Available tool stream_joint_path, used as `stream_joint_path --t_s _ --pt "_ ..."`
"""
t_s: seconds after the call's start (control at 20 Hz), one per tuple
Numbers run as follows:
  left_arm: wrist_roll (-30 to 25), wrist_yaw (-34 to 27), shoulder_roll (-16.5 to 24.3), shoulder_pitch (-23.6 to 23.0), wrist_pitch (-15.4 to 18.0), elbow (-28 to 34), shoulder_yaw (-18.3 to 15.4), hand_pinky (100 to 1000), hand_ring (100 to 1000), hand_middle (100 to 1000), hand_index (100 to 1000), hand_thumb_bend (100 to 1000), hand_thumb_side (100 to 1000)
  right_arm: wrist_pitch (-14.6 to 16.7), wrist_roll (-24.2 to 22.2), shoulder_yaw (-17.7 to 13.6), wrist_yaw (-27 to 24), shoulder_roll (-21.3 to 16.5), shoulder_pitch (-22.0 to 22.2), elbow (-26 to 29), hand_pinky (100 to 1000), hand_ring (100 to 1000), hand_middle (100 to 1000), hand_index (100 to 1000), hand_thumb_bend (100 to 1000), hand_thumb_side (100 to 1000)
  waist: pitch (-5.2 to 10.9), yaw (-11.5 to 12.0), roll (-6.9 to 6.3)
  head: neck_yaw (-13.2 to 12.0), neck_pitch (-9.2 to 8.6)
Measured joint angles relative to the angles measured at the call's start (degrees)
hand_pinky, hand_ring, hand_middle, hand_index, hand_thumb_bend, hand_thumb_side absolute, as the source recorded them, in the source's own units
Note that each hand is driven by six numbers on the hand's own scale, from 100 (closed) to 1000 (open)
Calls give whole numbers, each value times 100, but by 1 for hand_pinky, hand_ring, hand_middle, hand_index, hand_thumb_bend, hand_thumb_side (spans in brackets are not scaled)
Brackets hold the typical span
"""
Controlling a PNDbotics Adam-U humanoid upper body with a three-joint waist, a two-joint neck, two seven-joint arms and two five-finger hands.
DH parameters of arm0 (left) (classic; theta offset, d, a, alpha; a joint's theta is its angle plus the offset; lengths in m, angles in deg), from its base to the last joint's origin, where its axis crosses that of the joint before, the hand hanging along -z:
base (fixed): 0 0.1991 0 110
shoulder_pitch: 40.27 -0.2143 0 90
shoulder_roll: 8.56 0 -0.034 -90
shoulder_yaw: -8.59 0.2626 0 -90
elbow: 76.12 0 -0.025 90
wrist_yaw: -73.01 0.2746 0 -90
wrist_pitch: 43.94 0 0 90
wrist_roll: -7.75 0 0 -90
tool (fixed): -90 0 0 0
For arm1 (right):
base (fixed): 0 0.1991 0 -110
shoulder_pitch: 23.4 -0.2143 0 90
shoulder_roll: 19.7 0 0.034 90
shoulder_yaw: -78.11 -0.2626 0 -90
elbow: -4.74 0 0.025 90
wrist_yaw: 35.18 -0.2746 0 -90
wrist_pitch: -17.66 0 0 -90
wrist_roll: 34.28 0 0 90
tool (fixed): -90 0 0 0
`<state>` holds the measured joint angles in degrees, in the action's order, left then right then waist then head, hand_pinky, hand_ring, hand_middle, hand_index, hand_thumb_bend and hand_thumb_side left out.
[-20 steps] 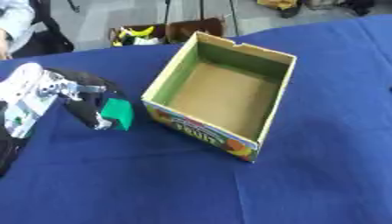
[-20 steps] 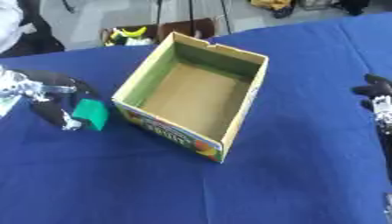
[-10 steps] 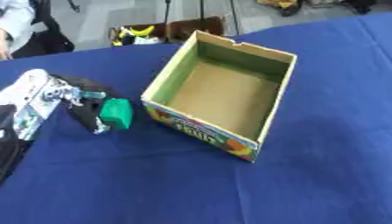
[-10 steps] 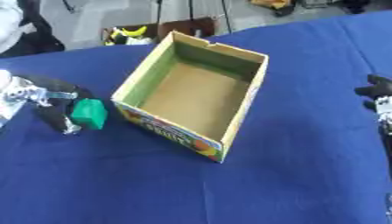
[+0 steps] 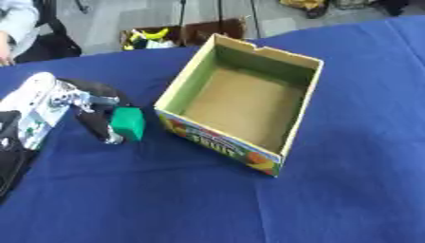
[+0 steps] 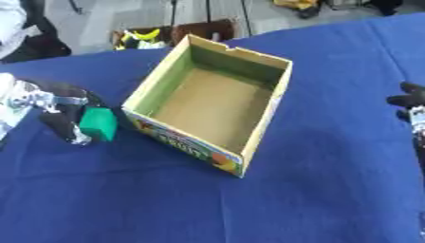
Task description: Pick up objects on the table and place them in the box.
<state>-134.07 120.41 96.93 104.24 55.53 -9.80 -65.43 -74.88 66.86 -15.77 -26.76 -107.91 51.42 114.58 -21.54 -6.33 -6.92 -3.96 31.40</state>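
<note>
Cut off at the right edge, dark fingers and silvery palm of the right hand [image 6: 408, 102] showing, opening impossible to tell; at the left, left hand [image 5: 89, 111] curled round a green block [image 5: 127, 124], pinched just beside the empty box [image 5: 246, 95] on the blue table [image 5: 348, 180].

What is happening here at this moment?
The robot's left hand holds a green block in its curled fingers, just left of the open cardboard box on the blue table. The box looks empty. The right hand shows only at the right edge, idle.
</note>
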Motion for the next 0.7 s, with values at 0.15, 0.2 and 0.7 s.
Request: stream_joint_path --t_s 0.15,0.2,0.7 --pt "-2 -1 -18 0 -47 19 -14 266 524 683 899 100 503 0 0 0 0 0 0 0 851 857 671 860 100 917 0 7 0 0 0" --pt "-5 -3 -21 0 -68 23 -27 247 511 658 881 100 529 0 0 0 0 0 0 0 851 856 671 860 100 916 0 7 0 0 0" --pt "-16 45 -23 -8 -340 292 -112 187 509 676 830 100 522 -1 4 -16 0 0 0 0 851 854 666 860 100 916 -18 20 22 4 -20"
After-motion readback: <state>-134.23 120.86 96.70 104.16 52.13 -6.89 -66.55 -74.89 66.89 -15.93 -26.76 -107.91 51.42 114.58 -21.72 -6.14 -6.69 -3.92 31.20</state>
